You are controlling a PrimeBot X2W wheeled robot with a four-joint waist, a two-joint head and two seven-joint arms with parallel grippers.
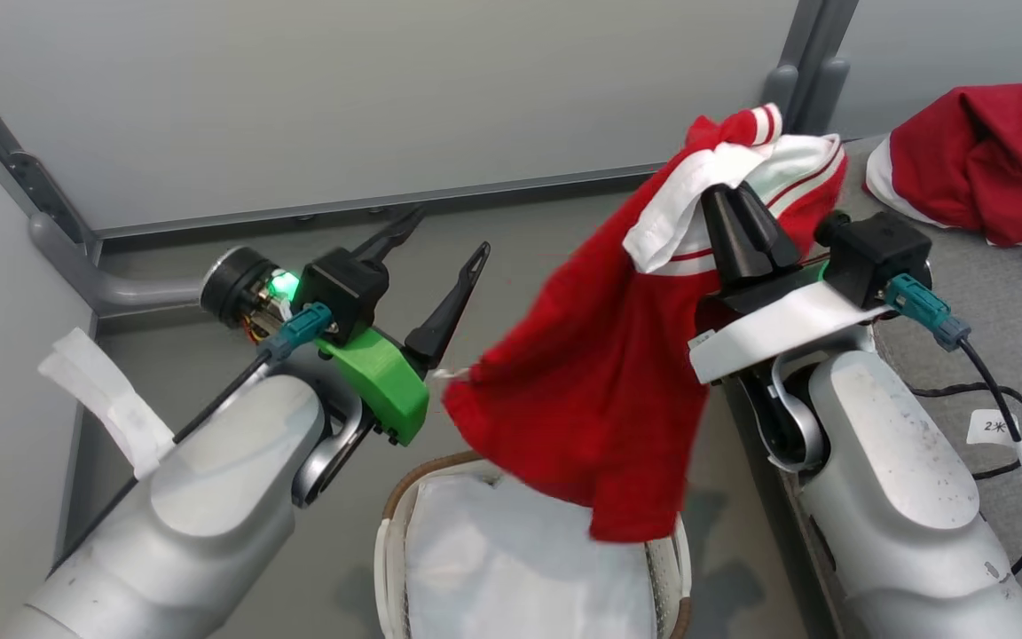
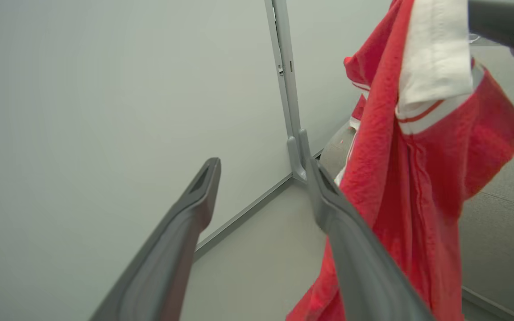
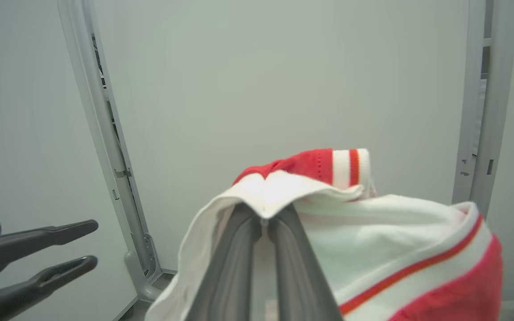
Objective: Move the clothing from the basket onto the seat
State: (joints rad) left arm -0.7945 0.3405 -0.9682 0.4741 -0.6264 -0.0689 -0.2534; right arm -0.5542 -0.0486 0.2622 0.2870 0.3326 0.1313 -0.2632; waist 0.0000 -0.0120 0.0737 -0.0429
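Observation:
My right gripper (image 1: 733,206) is shut on the white collar of a red garment with white panels and red-white stripes (image 1: 600,390). That garment hangs in the air, its lower edge draped over the basket (image 1: 397,497) at the bottom centre. In the right wrist view the right gripper's fingers (image 3: 263,216) pinch the garment's white fabric (image 3: 373,232). My left gripper (image 1: 451,232) stands open just left of the hanging cloth, nothing between its fingers (image 2: 261,166). A second red garment (image 1: 990,160) lies crumpled on the grey seat (image 1: 1008,293) at the right.
A white liner (image 1: 511,568) fills the basket. Grey partition walls with metal posts (image 1: 808,62) close the far side and the left. A black cable with a white tag (image 1: 994,426) lies on the seat beside my right forearm. The grey floor (image 1: 236,266) stretches behind my left gripper.

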